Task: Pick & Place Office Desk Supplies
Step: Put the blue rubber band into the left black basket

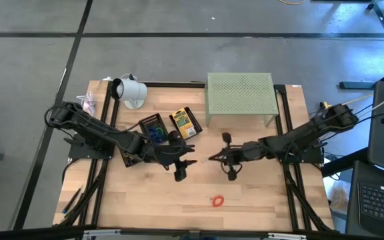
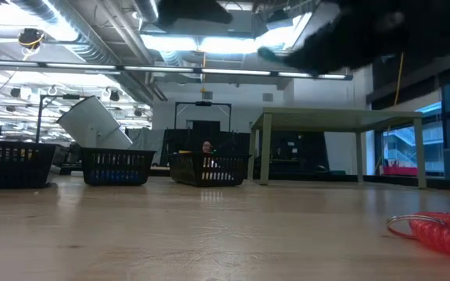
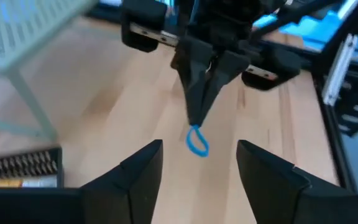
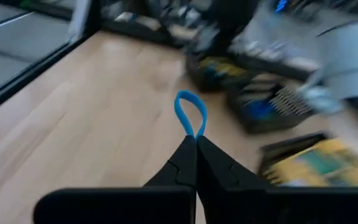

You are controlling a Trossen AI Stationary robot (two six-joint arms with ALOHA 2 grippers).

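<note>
Progress looks partial: the right gripper point(image 4: 196, 142), jaws pinched on a blue rubber band point(image 4: 190, 112), holds it above mid-table, facing the spread-jawed left gripper point(image 3: 197, 163). A red coiled keychain point(image 1: 217, 200) lies unplaced near the front edge.

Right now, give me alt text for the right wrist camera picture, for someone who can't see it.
The right claw is shut on a blue rubber band, its loop sticking out past the fingertips above the wooden table. Beyond it are black trays and a yellow printed packet.

bright ceiling lights point(image 2: 201, 43) glare; wrist views motion-blurred; shadows soft.
</note>
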